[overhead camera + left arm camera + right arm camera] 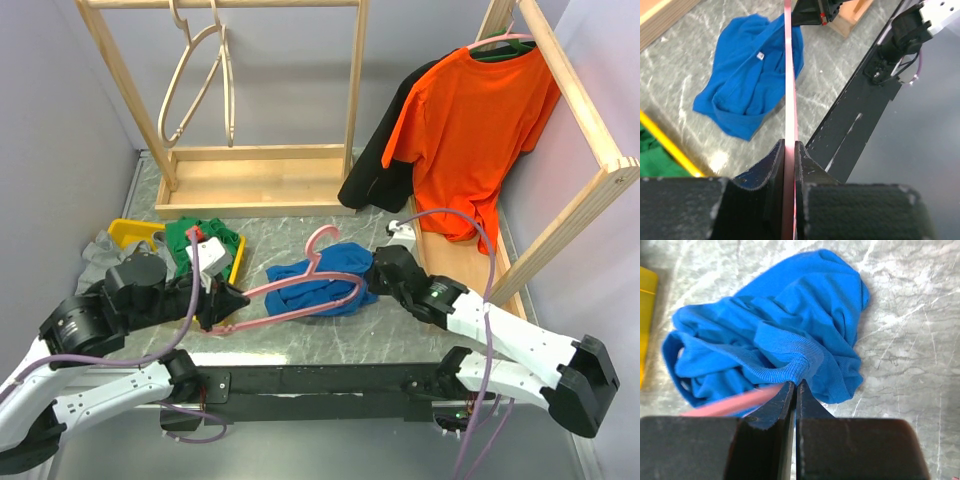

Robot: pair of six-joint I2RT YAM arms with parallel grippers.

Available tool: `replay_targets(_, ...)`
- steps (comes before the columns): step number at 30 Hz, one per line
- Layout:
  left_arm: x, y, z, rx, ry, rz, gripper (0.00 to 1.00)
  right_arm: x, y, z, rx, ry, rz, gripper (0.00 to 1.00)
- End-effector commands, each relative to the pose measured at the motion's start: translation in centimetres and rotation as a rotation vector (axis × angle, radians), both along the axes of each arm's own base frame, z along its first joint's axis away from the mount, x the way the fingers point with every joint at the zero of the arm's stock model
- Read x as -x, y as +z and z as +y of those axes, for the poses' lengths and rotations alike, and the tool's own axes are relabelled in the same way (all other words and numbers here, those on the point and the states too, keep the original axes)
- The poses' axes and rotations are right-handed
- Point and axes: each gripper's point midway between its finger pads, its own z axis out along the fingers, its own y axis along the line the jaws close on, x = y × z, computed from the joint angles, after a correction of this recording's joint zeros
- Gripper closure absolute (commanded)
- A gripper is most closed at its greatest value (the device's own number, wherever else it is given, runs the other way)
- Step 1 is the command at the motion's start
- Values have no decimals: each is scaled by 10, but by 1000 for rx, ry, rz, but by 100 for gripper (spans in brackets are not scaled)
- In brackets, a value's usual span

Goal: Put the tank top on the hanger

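Note:
The royal-blue tank top (pixel 322 277) lies crumpled on the marble table. The thin pink hanger (pixel 285 290) lies across it, its hook (pixel 320 238) pointing to the far side. My left gripper (pixel 236 298) is shut on the hanger's left end. In the left wrist view the hanger's bar (pixel 790 75) runs straight out from between the pads (pixel 775 165), past the tank top (pixel 747 75) and its white label. My right gripper (pixel 374 272) is at the tank top's right side. In the right wrist view it (pixel 795 385) is shut on a ribbed hem fold of the tank top (pixel 780 330), with the hanger (pixel 730 402) blurred at its left.
A yellow tray (pixel 135 232) holding a green garment (pixel 205 245) sits at the left, with a grey cloth (pixel 98 255) beside it. A wooden rack (pixel 260 180) with beige hangers (pixel 200 80) stands behind. An orange t-shirt (pixel 470 130) and a black garment (pixel 375 170) hang on the right-hand rack (pixel 585 130).

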Motion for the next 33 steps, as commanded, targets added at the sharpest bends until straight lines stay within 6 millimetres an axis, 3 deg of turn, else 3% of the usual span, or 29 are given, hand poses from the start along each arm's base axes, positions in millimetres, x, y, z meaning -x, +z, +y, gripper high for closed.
replay_targets(1,-8,23,-22,111,-44,-80,99,-5,40,1,-46,5,-73,100)
replay_targets(22,-44,-4,-82,282,-23,-67,99,-6,79,10,-95,55,-124,100)
replay_targets(33,-57,-25,-99,388,17,-42,99,-6,89,13,-103,70,-133,100)
